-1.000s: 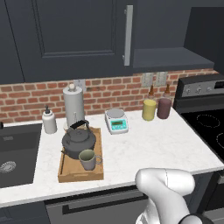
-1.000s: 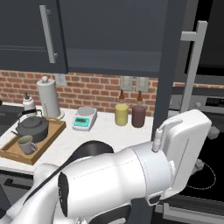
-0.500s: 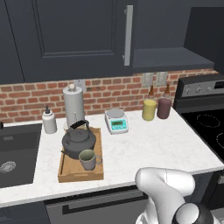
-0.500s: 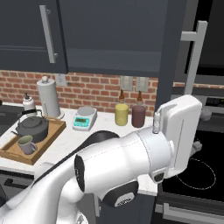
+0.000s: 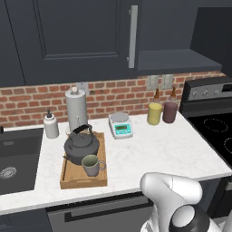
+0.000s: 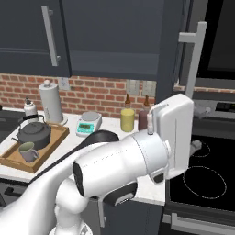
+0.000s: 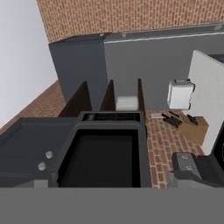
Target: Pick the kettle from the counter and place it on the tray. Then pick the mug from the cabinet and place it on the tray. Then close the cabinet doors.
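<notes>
Upper right, right base view: open cabinet door (image 6: 170, 55) beside spread, empty end effector (image 6: 176, 128); could glance off handle (image 6: 196, 59), leaving it ajar.

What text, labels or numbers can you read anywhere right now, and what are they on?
None can be read.
Kitchen scale: pale display panel, too small and blurred to read.
Stove: control knobs, no legible markings.
Yellow canister and maroon canister: plain, no labels.
Kettle, mug and tray: no print.
Soap dispenser and paper towel roll: unmarked.
</notes>
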Available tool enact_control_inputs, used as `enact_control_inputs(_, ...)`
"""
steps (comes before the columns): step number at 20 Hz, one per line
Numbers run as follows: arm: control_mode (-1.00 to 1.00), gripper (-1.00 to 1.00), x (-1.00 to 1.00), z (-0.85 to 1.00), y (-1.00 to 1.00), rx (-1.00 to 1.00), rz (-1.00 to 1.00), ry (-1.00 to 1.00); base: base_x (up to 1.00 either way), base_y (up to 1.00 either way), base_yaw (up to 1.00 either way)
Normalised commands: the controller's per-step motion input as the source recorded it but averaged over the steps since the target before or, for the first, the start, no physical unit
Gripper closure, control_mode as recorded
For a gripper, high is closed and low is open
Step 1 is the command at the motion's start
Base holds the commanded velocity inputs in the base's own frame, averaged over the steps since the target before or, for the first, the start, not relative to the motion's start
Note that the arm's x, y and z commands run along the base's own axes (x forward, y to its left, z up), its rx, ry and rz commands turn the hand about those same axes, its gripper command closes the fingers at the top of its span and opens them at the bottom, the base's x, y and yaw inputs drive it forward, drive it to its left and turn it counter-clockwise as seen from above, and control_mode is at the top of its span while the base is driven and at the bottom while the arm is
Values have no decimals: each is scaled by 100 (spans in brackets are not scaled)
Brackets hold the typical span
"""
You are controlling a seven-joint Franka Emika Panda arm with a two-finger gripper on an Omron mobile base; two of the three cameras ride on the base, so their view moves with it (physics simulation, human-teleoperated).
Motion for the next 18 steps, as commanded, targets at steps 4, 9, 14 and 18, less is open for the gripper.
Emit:
enact_control_inputs(4, -100, -100, 34, 6, 39, -7, 5, 0, 0, 0, 0)
enact_control_inputs(9, -100, -100, 32, 5, 54, -8, 10, 0, 0, 0, 0)
enact_control_inputs(14, -100, -100, 23, 7, 56, -5, 18, 0, 0, 0, 0)
enact_control_inputs(18, -100, -100, 35, 11, 54, -1, 17, 0, 0, 0, 0)
